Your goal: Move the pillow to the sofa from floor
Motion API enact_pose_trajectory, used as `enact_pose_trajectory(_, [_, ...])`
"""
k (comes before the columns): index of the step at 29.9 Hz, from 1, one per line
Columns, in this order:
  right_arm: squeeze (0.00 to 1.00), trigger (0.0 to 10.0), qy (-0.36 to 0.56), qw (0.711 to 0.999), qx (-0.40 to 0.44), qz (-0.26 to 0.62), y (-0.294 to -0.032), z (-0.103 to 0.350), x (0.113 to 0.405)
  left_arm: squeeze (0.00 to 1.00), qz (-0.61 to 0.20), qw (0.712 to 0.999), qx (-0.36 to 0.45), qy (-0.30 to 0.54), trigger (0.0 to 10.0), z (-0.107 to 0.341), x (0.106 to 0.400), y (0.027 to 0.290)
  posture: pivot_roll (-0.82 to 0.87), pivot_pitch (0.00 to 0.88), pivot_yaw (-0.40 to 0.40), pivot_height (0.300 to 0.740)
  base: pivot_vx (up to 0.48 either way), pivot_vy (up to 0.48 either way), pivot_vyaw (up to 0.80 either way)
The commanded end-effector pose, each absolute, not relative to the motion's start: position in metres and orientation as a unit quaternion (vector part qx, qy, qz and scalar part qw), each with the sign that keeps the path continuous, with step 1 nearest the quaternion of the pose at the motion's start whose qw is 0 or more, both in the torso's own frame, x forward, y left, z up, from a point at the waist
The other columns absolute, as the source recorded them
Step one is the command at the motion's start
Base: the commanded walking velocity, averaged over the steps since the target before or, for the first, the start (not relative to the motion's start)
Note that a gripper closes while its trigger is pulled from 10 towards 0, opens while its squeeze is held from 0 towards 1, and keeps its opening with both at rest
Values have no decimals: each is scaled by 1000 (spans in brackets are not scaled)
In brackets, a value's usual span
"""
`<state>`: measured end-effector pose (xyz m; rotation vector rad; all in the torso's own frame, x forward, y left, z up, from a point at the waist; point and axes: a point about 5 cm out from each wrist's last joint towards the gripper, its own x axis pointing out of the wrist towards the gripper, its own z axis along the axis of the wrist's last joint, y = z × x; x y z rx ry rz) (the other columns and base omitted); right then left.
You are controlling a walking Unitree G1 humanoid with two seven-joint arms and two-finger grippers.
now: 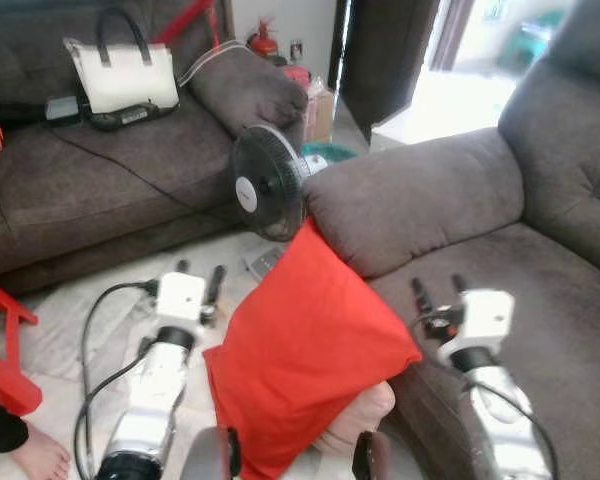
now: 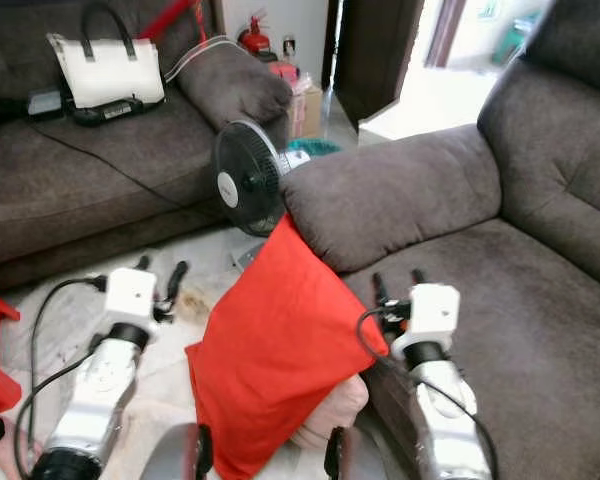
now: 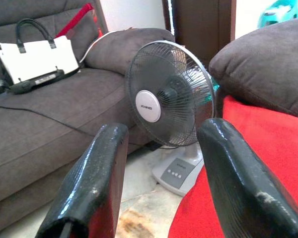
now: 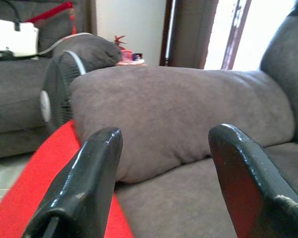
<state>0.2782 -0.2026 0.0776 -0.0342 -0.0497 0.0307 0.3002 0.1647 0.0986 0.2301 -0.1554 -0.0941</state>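
While the red pillow (image 1: 305,350) leans at lower centre against the sofa (image 1: 450,200) armrest, both my hands — left hand (image 1: 198,282), right hand (image 1: 437,293) — flank it open and empty, so I judge the grasp comes next.

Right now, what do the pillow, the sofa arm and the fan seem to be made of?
Pillow: red woven cloth, matte, creased and sagging, probably soft filling.
Sofa arm: grey-brown suede-like fabric, likely microfibre, with a short nap that shades unevenly.
Fan: thin dark wire grille, likely metal; pale hub and base look like smooth plastic.
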Motion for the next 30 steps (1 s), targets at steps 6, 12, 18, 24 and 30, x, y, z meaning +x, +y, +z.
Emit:
enact_pose_trajectory(6, [0, 10000, -20, 1000, -5, 23, -197, 76, 280, 0, -44, 989, 120, -75, 10000, 99, 300, 171, 77, 0, -68, 544, 170, 0, 0])
enact_pose_trajectory(12, [0, 10000, -19, 1000, -6, 18, -198, 76, 281, 0, -51, 989, 120, -70, 10000, 97, 300, 170, 77, 0, -68, 544, 0, 0, 0])
enact_pose_trajectory(18, [0, 10000, -12, 1000, -6, 17, -197, 74, 280, 0, -56, 989, 117, -67, 10000, 95, 299, 169, 73, 0, -66, 544, 0, 0, 0])
enact_pose_trajectory(24, [0, 10000, 10, 1000, -8, 13, -199, 68, 280, 0, -61, 989, 116, -64, 10000, 94, 299, 167, 73, 0, -67, 540, 0, 0, 0])
enact_pose_trajectory(30, [0, 10000, 13, 1000, -10, 17, -198, 68, 280, 0, -60, 990, 115, -63, 10000, 93, 297, 166, 76, 0, -70, 504, 0, 0, 0])
